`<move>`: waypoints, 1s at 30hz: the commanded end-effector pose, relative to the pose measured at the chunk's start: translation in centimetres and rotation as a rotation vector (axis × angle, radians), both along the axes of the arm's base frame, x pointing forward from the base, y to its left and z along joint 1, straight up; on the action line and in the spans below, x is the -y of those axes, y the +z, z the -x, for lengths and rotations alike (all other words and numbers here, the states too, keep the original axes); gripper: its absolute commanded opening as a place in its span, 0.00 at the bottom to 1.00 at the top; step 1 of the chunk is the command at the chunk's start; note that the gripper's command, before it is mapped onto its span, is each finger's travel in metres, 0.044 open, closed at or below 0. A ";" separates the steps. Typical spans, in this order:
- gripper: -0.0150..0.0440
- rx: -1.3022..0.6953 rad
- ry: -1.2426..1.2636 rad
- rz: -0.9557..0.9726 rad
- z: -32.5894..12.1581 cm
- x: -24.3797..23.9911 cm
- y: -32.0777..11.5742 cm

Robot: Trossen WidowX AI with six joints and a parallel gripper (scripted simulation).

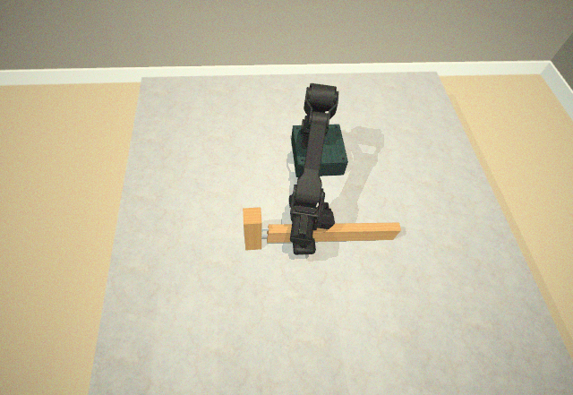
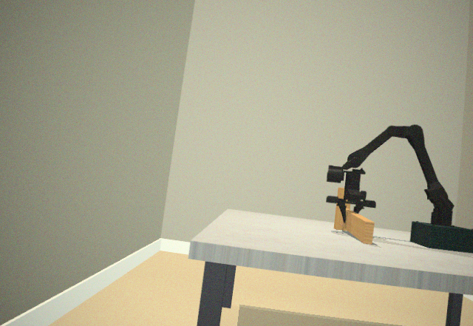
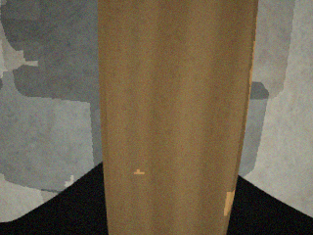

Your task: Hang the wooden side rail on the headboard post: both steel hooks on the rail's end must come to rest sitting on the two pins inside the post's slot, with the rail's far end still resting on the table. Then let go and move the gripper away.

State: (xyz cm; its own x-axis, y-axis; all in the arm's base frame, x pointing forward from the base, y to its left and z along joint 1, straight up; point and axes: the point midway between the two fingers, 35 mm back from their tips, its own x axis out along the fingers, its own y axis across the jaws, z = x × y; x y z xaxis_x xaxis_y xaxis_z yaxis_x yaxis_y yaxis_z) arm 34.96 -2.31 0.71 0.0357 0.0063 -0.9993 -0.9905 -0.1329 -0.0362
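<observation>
The wooden side rail (image 1: 361,231) (image 2: 361,228) (image 3: 176,98) runs left to right, with its far right end low at the table. The headboard post (image 1: 252,233) (image 2: 339,217) stands upright just left of the rail's hook end. The steel hooks (image 1: 264,234) show as small grey pieces bridging the narrow gap between rail and post. Whether they sit on the pins cannot be told; the slot and pins are hidden. My gripper (image 2: 350,218) is shut on the rail, nearer its hook end, with one finger on each side. In the top view its fingertips are hidden.
The arm's dark green base (image 1: 330,150) (image 2: 439,236) stands on the table (image 1: 194,312) (image 2: 267,234), behind the rail as the top camera sees it. The arm arches from the base over to the rail. The table's front edge shows in the exterior view.
</observation>
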 end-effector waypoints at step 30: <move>0.25 0.005 0.002 0.005 -0.3 0.5 0.3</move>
State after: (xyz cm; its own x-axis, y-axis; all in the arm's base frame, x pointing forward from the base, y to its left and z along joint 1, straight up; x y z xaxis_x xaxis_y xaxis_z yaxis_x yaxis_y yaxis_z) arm 34.94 -2.70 0.80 0.0313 0.0032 -0.9995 -0.9908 -0.1317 -0.0314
